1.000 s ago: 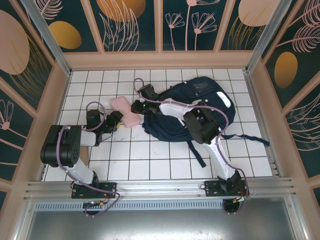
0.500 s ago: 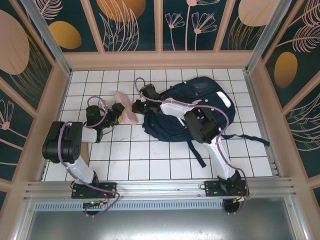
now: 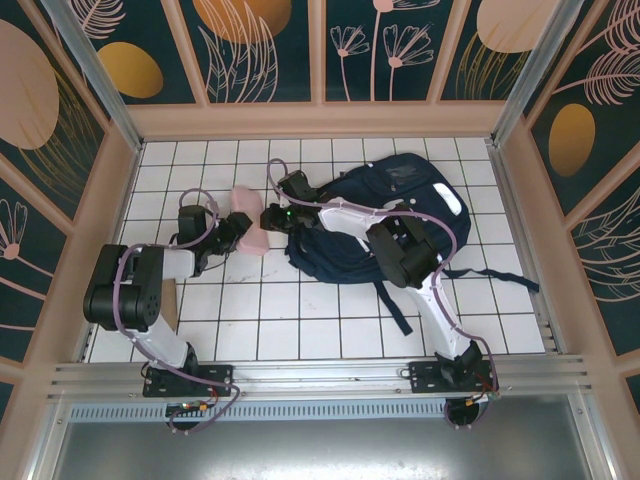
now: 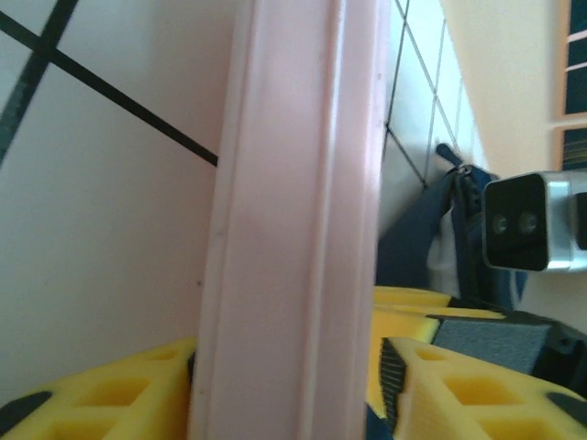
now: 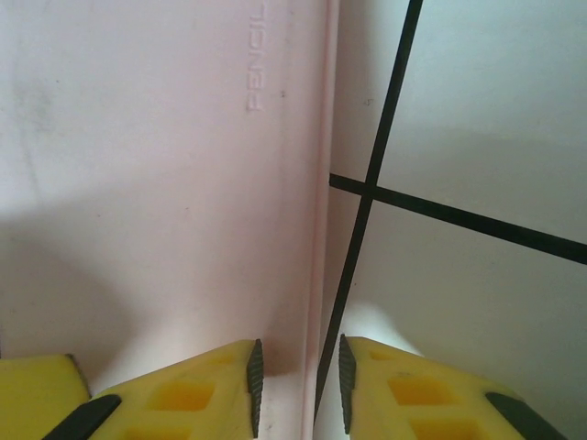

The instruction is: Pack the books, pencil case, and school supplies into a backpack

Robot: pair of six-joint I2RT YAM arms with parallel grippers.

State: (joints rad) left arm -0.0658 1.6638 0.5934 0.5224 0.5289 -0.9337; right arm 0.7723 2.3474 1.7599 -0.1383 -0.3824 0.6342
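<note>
The pale-pink pencil case stands tilted on its edge on the white tiles, left of the navy backpack. My left gripper is shut on it. In the left wrist view the pencil case rises between the yellow fingers of the left gripper. My right gripper reaches from the backpack side. In its wrist view the right gripper stands narrowly open, and the seam edge of the pencil case runs between the pads without being clamped. The books and school supplies are out of view.
The backpack's dark straps trail toward the near edge. The backpack and the right wrist camera sit close behind the case. A brown flat patch lies under the left arm. Wooden walls close in the tiled floor.
The pencil case has gone from lying flat to standing on edge and shifted a little left and back. My left gripper moved with it. The right gripper barely moved.
</note>
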